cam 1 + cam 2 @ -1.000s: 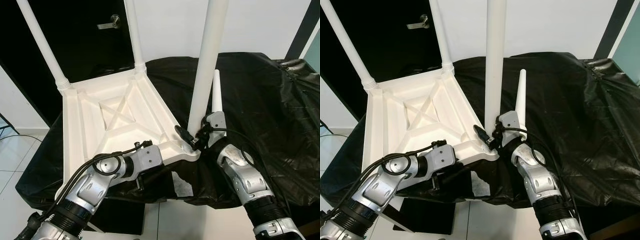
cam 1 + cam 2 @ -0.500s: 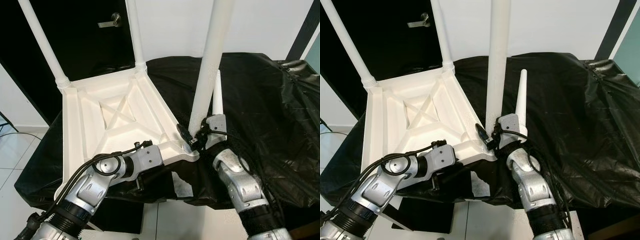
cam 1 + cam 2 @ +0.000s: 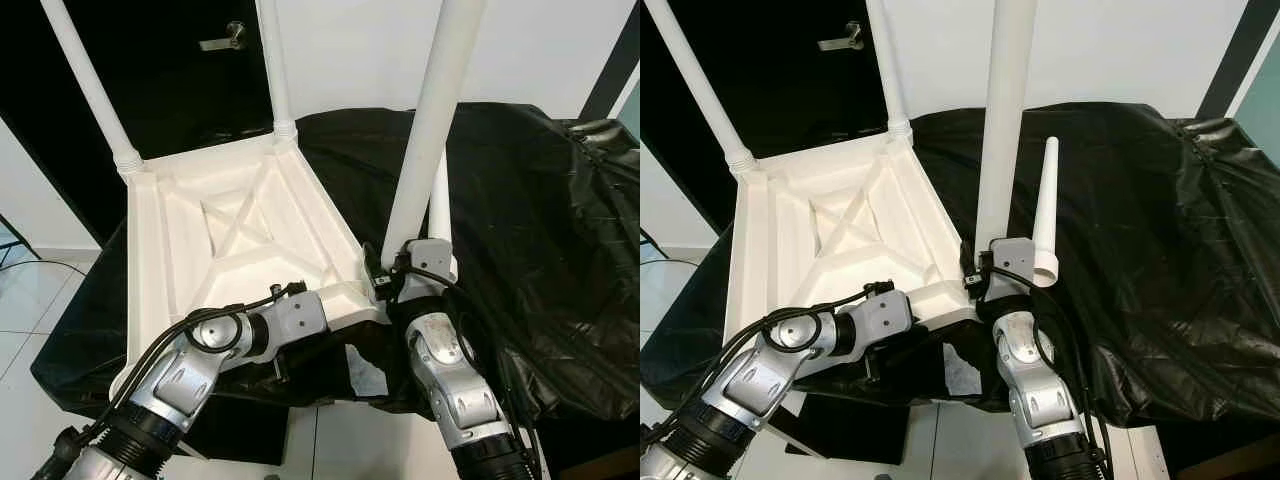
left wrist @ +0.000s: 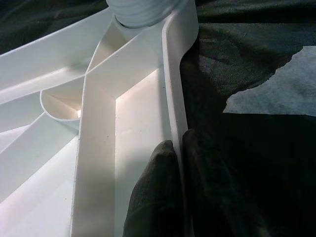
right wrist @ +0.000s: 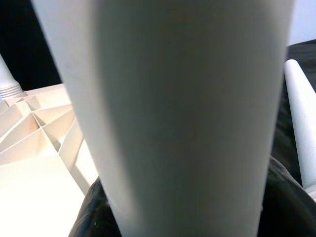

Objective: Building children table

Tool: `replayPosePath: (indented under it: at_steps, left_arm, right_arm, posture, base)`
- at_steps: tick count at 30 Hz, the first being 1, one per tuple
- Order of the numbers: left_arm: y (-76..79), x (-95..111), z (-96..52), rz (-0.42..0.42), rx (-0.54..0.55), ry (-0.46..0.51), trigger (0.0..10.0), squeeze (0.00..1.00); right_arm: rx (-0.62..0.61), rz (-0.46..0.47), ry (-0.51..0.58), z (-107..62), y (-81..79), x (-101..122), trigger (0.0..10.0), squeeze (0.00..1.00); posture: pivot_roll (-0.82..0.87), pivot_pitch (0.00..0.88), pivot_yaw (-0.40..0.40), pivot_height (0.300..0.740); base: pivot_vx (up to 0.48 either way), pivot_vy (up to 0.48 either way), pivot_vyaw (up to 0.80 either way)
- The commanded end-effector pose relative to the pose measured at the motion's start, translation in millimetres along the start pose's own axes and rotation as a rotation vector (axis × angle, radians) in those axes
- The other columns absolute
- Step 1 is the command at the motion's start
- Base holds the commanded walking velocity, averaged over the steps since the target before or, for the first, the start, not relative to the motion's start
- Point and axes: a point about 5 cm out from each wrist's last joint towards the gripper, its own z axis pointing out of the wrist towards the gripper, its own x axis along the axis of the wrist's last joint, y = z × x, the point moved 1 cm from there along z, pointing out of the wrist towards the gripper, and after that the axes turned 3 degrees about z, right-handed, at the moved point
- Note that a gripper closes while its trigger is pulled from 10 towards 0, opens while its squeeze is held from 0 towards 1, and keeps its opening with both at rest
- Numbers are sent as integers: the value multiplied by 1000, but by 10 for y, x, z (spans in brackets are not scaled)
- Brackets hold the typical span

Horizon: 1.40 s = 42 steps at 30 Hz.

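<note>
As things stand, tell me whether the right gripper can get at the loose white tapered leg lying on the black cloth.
Probably not yet. The right gripper is shut on the tall white leg at the upturned white tabletop's corner. The loose white tapered leg lies just beside its wrist, so letting go first should free it.

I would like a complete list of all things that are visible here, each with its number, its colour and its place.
Upside-down plastic tabletop: one, white, on the black-covered surface, ribbed underside up.
Fitted table legs: three, white, upright in the two far corners and the near right corner.
Loose tapered leg: one, white, lying on the black cover beside the right gripper.
Plastic sheet cover: one, black, draped over the work surface.
Door with metal handle: one, dark, behind on the left.
Left gripper: black fingers pinching the tabletop's near rim.
Right gripper: black fingers at the base of the near right leg.
</note>
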Motion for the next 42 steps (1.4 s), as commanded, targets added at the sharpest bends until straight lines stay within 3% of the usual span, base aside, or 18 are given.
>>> replayPosePath:
  at_steps: [1, 2, 3, 4, 6, 14, 15, 26, 27, 29, 30, 32, 33, 42]
  left_arm:
    - [-225, 19, -114, 46, 145, -24, 10000, 0]
    - [-229, 25, -109, 48, 145, -23, 10000, 0]
    - [-229, 25, -109, 48, 145, -23, 10000, 0]
    - [-231, 29, -105, 49, 145, -22, 10000, 0]
    - [-229, 37, -96, 53, 145, -19, 10000, 0]
    - [-219, 39, -84, 53, 142, -17, 10000, 0]
    - [-217, 45, -74, 52, 142, -14, 10000, 0]
    - [-209, 54, -47, 59, 137, -11, 10000, 0]
    - [-210, 60, -39, 62, 137, -10, 10000, 0]
    - [-210, 60, -39, 62, 137, -10, 10000, 0]
    - [-210, 71, -24, 72, 135, -10, 10000, 0]
    - [-210, 71, -24, 72, 135, -10, 10000, 0]
    - [-207, 77, -16, 76, 135, -10, 10000, 0]
    - [-215, 114, 18, 93, 137, -4, 10000, 0]
  right_arm:
    - [-57, 2, -103, -78, 71, -217, 10000, 0]
    - [-42, 20, -93, -71, 78, -193, 10000, 682]
    - [-42, 20, -93, -71, 78, -193, 10000, 682]
    - [-32, 34, -86, -67, 84, -177, 10000, 1000]
    - [104, 62, -19, -61, 114, -48, 10000, 1000]
    - [274, 31, 19, -42, 231, 77, 10000, 1000]
    - [383, 11, 3, -14, 295, 110, 10000, 0]
    - [576, -76, -62, 146, 415, 119, 10000, 0]
    - [616, -94, -81, 166, 406, 108, 9176, 0]
    - [616, -94, -81, 166, 406, 108, 9176, 0]
    - [673, -119, -104, 196, 406, 88, 5451, 0]
    - [673, -119, -104, 196, 406, 88, 5451, 0]
    - [693, -131, -113, 209, 420, 75, 0, 0]
    - [712, -152, -132, 255, 489, 38, 0, 0]
  posture:
    - [-9, 0, 46, 740]
    - [-9, 0, 45, 740]
    - [-9, 0, 45, 740]
    - [-10, 0, 46, 740]
    - [-12, 0, 45, 740]
    - [-18, 0, 47, 740]
    - [-19, 0, 47, 740]
    - [-23, 0, 50, 740]
    - [-21, 0, 50, 740]
    - [-21, 0, 50, 740]
    - [-18, 0, 48, 740]
    - [-18, 0, 48, 740]
    - [-16, 0, 48, 740]
    - [-19, 0, 47, 740]
  base:
    - [0, 0, 0]
    - [0, 0, 0]
    - [0, 0, 0]
    - [0, 0, 0]
    - [0, 0, 0]
    - [0, 0, 0]
    - [0, 0, 0]
    - [0, 0, 0]
    - [0, 0, 0]
    - [0, 0, 0]
    - [0, 0, 0]
    - [0, 0, 0]
    - [0, 0, 0]
    - [0, 0, 0]
